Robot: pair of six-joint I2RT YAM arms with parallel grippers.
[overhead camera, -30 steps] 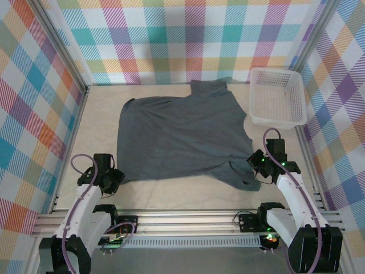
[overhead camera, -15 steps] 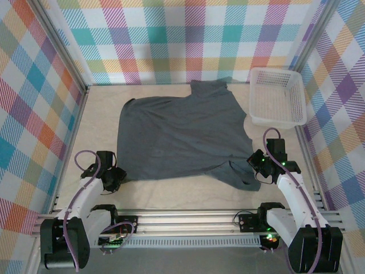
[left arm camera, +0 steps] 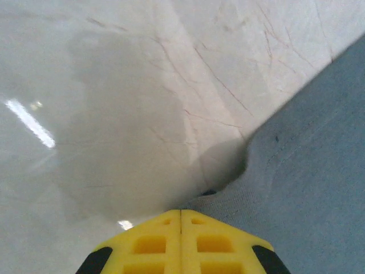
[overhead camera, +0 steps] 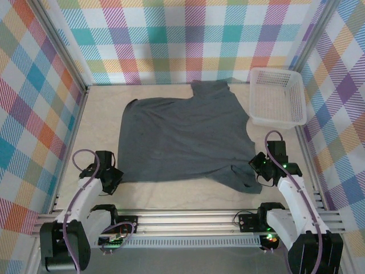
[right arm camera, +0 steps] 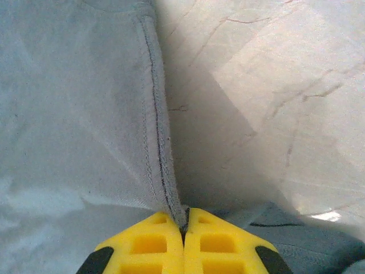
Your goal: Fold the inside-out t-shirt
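Top external: left claw (overhead camera: 117,178) newly pinching t-shirt (overhead camera: 182,137) corner; right claw (overhead camera: 255,166) still pinching hem.

We note white plastic basket (overhead camera: 274,121) upright, open side up, at far right corner of table, close to right wall. Pale marble-look tabletop (overhead camera: 100,114) with thin brown veins and light glare, seen close in left wrist view (left arm camera: 142,85). Plaid walls (overhead camera: 188,40) on three sides. Aluminium rail (overhead camera: 188,220) along near edge.
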